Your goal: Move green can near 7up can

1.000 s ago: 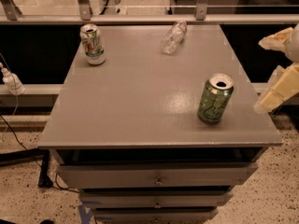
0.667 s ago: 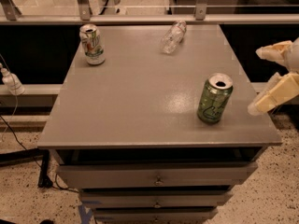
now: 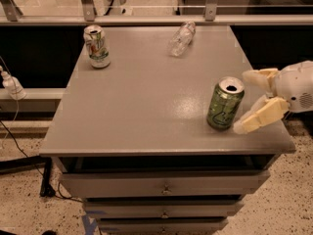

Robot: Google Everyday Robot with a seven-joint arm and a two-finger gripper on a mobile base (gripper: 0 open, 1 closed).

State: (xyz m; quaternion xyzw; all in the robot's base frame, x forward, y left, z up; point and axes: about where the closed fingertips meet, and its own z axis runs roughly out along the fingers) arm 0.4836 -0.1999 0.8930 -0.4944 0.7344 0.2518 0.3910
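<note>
Hovering at desk [image 3: 146, 102] right edge, gripper [image 3: 246, 102], fingers [image 3: 264, 114] spread apart, just beside green can [image 3: 225, 104]; 7up can [image 3: 97, 46] well apart at far-left corner; bottle [image 3: 181, 38] lying near back edge

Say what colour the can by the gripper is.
The green can is green with darker swirls, silver top; camera view. The open gripper is beside it.

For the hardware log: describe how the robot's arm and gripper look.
The gripper, at the right edge of the table beside the green can, has two blocky, cream-coloured fingers on a rounded white housing with a small dotted patch. No cables or markings show.
</note>
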